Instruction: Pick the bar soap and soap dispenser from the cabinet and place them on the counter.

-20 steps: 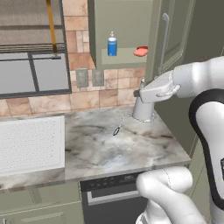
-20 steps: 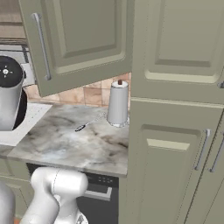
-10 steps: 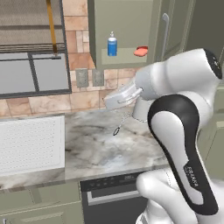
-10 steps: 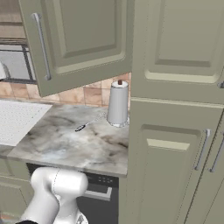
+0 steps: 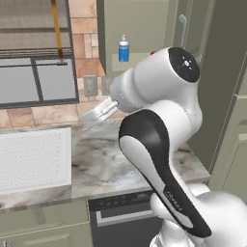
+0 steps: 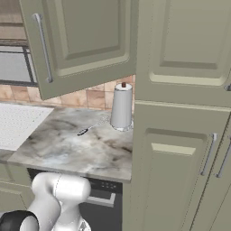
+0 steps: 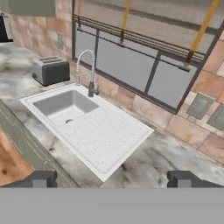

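blue soap dispenser (image 5: 123, 49) upright on the inner shelf of the open sage-green cabinet (image 5: 140, 29), white pump on top; just a sliver of red-pink beside it at the shelf's right, likely the bar soap (image 5: 153, 52), mostly hidden behind the arm's white shoulder. neither yet on the counter (image 5: 101, 161).

gripper (image 7: 111, 179) spread wide, nothing between the tips, aimed away from the cabinet toward the sink (image 7: 65, 107) and faucet (image 7: 89, 72).

risks, judged from here: wrong heading, so a large swing needed to face the shelf, and a bulky elbow close to the cabinet door (image 6: 81, 43) and its long bar handle (image 6: 43, 47); a clip on either likely during the turn. dispenser tall and narrow, easy to tip with a glancing finger and roll off the shelf. soap flat and low, hard to pinch, prone to slide back against the cabinet wall. shelf edge in the way of a level approach.

marble-veined grey-beige stone, flat and broad, plenty of bare landing room between the white perforated drainboard (image 5: 34, 159) and the paper-towel roll (image 6: 122, 107) near the tall cupboards. small dark object (image 6: 82, 132) lying on the stone near the roll, too small to name. terracotta tile backsplash, window with yellow bars behind the sink, toaster (image 7: 50, 70) at the far end, dishwasher front under the worktop.
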